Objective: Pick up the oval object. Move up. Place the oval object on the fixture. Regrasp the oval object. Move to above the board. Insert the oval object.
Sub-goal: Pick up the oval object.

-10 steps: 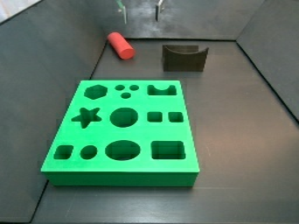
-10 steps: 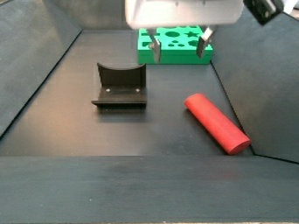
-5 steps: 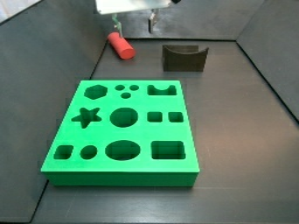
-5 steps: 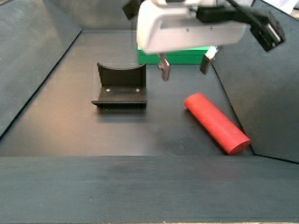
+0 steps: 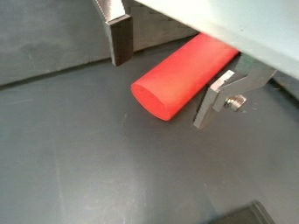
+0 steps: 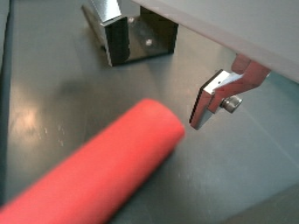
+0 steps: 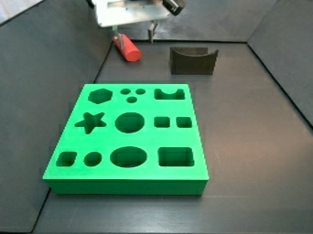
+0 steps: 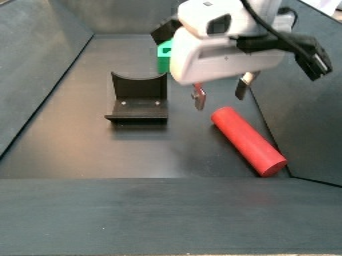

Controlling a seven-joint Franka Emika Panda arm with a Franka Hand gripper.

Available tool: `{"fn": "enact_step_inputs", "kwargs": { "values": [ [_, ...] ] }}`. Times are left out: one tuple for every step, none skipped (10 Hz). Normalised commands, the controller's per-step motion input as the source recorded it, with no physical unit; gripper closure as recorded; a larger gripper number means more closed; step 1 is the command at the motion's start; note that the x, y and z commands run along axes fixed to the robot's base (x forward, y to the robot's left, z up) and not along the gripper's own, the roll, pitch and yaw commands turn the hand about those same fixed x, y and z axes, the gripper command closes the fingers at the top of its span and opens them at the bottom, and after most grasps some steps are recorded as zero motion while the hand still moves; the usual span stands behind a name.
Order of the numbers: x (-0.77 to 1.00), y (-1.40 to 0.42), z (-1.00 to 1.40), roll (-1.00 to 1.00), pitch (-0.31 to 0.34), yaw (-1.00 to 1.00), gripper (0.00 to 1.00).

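Observation:
The oval object [image 7: 126, 47] is a smooth red peg lying flat on the dark floor near the back left wall; in a side view [image 8: 249, 140] it lies to the right of the fixture [image 8: 138, 97]. My gripper [image 7: 134, 37] hangs open just above the peg's end [image 8: 219, 95], touching nothing. In a wrist view the red peg [image 5: 184, 74] lies between the two silver fingers [image 5: 119, 39], apart from both; in a wrist view [image 6: 105, 171] its end sits short of the gripper [image 6: 155, 92]. The green board [image 7: 128, 137] lies in front.
The fixture [image 7: 193, 60] stands right of the peg, near the back wall. Sloping dark walls [image 7: 73, 55] close the floor in on the left, right and back. A sliver of the board [image 8: 163, 55] shows behind the gripper.
The gripper has come down and moved over toward the red peg, its open fingers now close above the peg's end. Peg, fixture and board have not moved.

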Motion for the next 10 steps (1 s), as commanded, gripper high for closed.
{"fn": "enact_step_inputs", "kwargs": {
  "values": [
    [-0.18, 0.09, -0.44, 0.17, -0.106, 0.3, 0.0],
    [-0.07, 0.07, -0.42, 0.15, -0.089, 0.28, 0.0],
    [0.0, 0.1, -0.37, 0.12, -0.077, 0.33, 0.0],
    [0.03, 0.09, -0.37, 0.06, -0.09, 0.46, 0.0],
    [0.0, 0.06, -0.28, 0.01, -0.111, 0.41, 0.0],
    [0.0, 0.0, 0.0, 0.0, -0.006, 0.0, 0.0],
    [0.0, 0.0, 0.0, 0.0, 0.0, 0.0, 0.0],
    [0.0, 0.0, 0.0, 0.0, 0.0, 0.0, 1.0],
    [0.0, 0.0, 0.0, 0.0, 0.0, 0.0, 1.0],
    [0.0, 0.0, 0.0, 0.0, 0.0, 0.0, 1.0]
  ]
}}
